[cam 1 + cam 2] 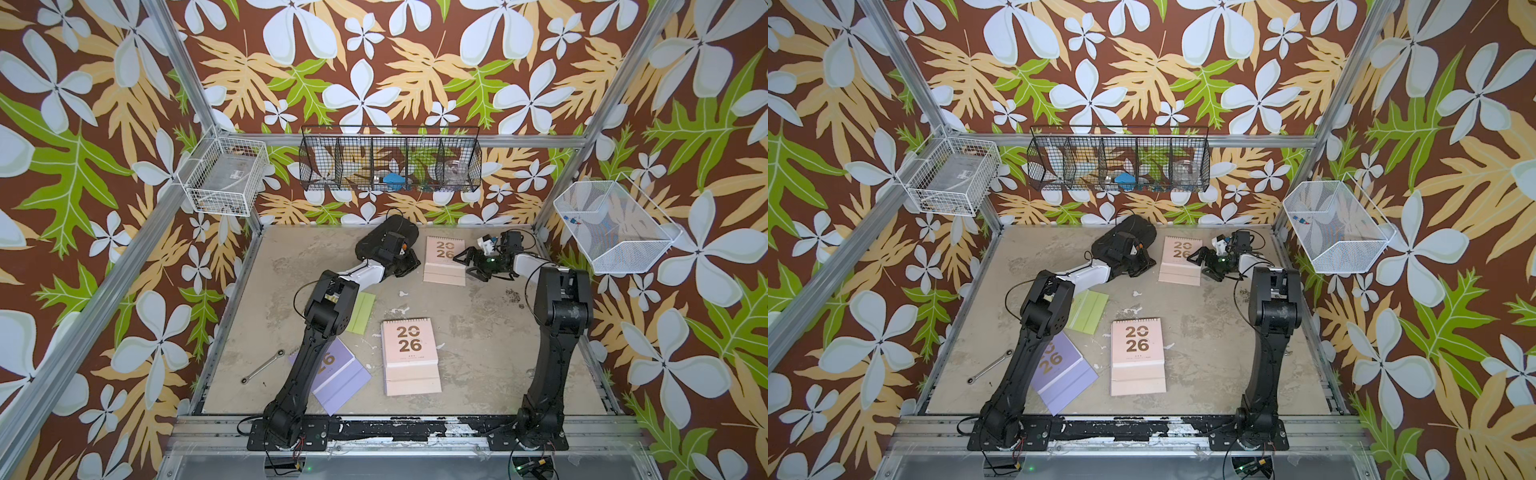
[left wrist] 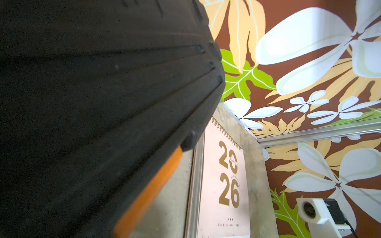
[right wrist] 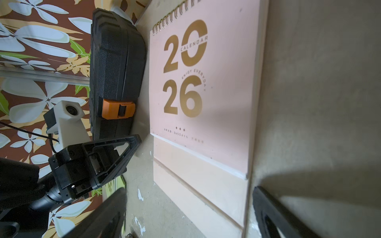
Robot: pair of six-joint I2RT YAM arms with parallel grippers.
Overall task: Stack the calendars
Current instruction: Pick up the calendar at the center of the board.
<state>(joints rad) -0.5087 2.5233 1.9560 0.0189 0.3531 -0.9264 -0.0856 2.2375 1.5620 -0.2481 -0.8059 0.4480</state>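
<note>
The black case (image 3: 115,61) lies at the back of the table (image 1: 478,353). The left gripper (image 3: 134,144) is clenched at the end of the case that carries the orange tab. I cannot tell whether it pinches the case or only touches it. One pink calendar (image 3: 206,92) lies flat just beside the case. At the edge of this calendar away from the case, the right gripper (image 1: 469,266) stands released, with its jaws wide.

I think the main danger is the case. If the left arm moves while it is clamped on the case, the case can slide or tip onto the pink calendar. The calendar also lies flat on the table, so a finger may push it toward the case instead of getting under it. Its spiral could catch on a fingertip too.

The back wall is close behind the case, so there is little room on that side. In front of the case, bare table is open as far as the second pink calendar (image 1: 409,353), which seems to rest on other sheets. The green calendar (image 1: 363,309) and the lilac calendar (image 1: 345,378) lie farther from the case, partly under the left arm.
</note>
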